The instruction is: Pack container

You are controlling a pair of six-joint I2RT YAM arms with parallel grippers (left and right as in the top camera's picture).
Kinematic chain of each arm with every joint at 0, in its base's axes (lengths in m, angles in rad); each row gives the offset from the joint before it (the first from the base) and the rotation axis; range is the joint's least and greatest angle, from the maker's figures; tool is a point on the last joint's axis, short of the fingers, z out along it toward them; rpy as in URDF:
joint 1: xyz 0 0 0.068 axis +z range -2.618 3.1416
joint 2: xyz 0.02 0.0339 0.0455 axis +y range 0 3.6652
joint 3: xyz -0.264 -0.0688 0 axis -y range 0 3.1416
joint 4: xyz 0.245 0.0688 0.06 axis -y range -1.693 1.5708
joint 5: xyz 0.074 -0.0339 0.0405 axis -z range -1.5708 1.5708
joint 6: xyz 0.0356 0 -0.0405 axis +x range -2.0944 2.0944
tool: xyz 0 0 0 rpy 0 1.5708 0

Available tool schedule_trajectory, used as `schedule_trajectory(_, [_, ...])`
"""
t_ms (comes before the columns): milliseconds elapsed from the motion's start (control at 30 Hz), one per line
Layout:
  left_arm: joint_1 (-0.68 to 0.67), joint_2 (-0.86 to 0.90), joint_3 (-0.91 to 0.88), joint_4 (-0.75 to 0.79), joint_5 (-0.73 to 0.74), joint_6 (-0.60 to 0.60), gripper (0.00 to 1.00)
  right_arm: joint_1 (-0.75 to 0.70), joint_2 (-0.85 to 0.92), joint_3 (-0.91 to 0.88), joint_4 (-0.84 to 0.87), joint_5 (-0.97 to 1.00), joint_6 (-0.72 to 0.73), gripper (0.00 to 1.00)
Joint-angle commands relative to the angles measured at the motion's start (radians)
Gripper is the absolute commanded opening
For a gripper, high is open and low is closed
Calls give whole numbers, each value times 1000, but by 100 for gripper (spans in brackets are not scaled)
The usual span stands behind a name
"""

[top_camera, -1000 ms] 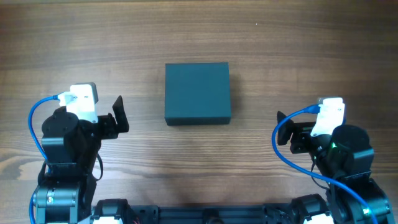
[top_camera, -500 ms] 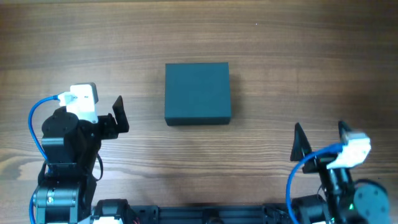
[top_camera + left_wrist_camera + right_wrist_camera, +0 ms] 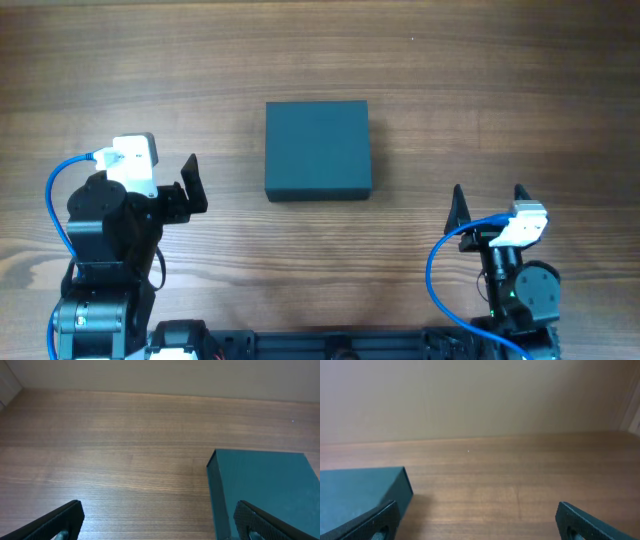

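The container (image 3: 318,150) is a dark teal-black matte box with its lid shut, lying on the wooden table at centre. My left gripper (image 3: 192,185) is open and empty, left of the box and apart from it. In the left wrist view the gripper (image 3: 157,525) frames bare wood, with the container (image 3: 265,490) at right behind the right finger. My right gripper (image 3: 489,205) is open and empty, at the front right of the box. In the right wrist view the gripper (image 3: 479,522) is over bare wood, with the container (image 3: 355,495) at the lower left.
The wooden table (image 3: 480,80) extends around the box. A pale wall (image 3: 480,395) stands behind the table's far edge. Blue cables loop at both wrists.
The right arm has swung round: its gripper pointed left a second ago, dropped to the lower right, and now points up the table, shifted back left. The left arm and the container have not moved.
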Motion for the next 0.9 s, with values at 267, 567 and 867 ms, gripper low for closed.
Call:
schedule_trajectory(267, [1,-1,-8,2,-10,-3,100,-26,-15,-30,-1,-17,-65,100])
schedule_trajectory(567, [1,-1,-8,2,-10,-2,100,-26,-15,-30,3,-21,-63,100])
schedule_trajectory(867, [1,-1,-8,2,-10,-2,100,-26,-15,-30,3,-21,-63,100])
